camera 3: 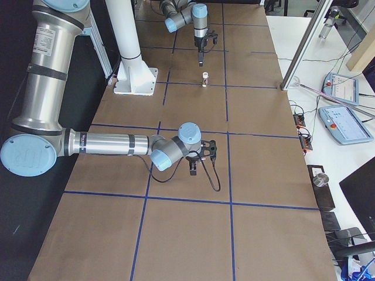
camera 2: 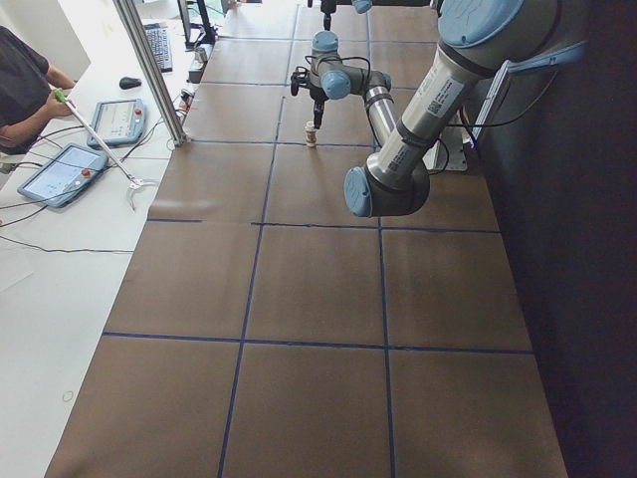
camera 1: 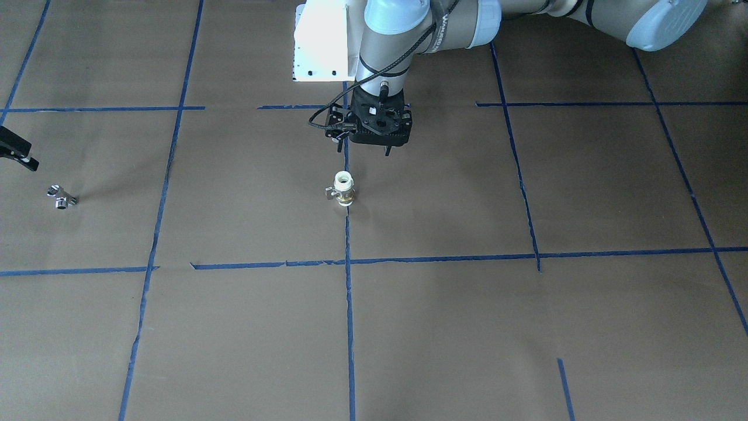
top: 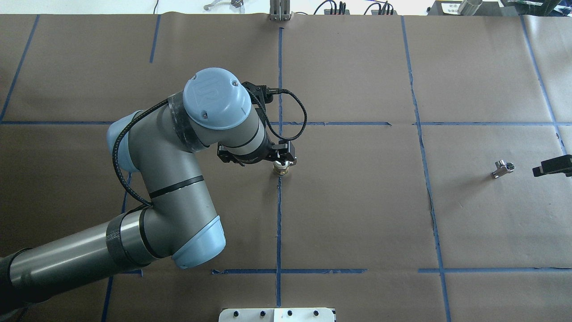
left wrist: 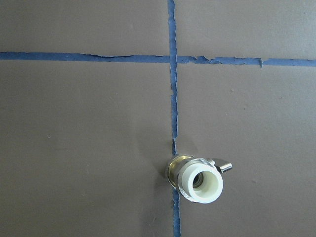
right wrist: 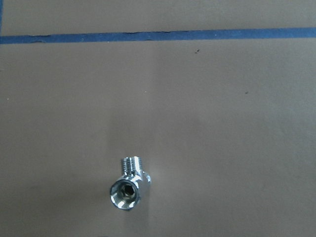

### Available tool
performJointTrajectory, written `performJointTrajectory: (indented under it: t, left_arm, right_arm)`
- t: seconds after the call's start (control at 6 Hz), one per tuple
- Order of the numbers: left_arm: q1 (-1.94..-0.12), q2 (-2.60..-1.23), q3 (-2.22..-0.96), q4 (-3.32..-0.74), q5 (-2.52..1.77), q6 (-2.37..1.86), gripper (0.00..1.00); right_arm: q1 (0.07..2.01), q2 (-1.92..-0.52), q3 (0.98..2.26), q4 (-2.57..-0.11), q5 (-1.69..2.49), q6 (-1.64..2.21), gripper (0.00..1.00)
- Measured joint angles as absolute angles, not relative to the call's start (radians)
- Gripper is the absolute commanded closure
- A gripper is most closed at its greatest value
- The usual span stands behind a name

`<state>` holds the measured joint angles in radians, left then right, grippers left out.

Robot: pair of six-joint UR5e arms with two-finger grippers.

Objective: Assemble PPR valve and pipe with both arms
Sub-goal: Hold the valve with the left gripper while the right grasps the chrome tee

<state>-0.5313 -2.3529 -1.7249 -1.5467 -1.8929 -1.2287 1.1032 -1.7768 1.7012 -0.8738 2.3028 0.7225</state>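
The PPR valve (camera 1: 343, 190) stands upright on the blue tape line at the table's middle, white end up, with its small handle to the side; the left wrist view shows it from above (left wrist: 200, 180). My left gripper (camera 1: 363, 149) hangs just above and behind it, fingers apart and empty. The pipe (top: 502, 168), a small chrome branched fitting, lies on the brown paper far to the right; the right wrist view shows it below (right wrist: 128, 185). My right gripper (top: 554, 165) hovers beside it, apart from it, empty, with its fingers spread in the exterior right view (camera 3: 199, 163).
The white pedestal base (camera 1: 321, 47) stands behind the valve. Blue tape lines (top: 279, 214) grid the brown paper. An aluminium post (camera 2: 149, 70), tablets and an operator (camera 2: 25, 80) are at the table's far side.
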Motion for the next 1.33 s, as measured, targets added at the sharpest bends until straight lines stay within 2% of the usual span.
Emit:
performJointTrajectory:
  t: [0.5, 0.83, 1.0, 1.17, 1.33]
  left_arm:
    - [-0.532, -2.313, -1.762, -1.556, -1.893, -1.228, 0.04]
    - [-0.532, -2.303, -1.772, -1.557, -1.893, -1.227, 0.04]
    - [-0.531, -2.303, -1.774, -1.557, -1.893, -1.227, 0.04]
    - [-0.531, -2.303, -1.774, -1.557, -1.893, -1.227, 0.04]
    - [-0.531, -2.302, -1.774, -1.558, -1.893, -1.227, 0.04]
  right_arm:
    - [1.014, -1.716, 1.654, -0.869, 2.245, 0.762, 0.01]
    - [0.997, -1.696, 1.628, -0.867, 2.24, 0.764, 0.09]
    - [0.993, -1.691, 1.623, -0.867, 2.239, 0.765, 0.26]
    - [0.99, -1.685, 1.618, -0.867, 2.238, 0.765, 0.57]
    - [0.989, -1.683, 1.612, -0.867, 2.238, 0.765, 0.71]
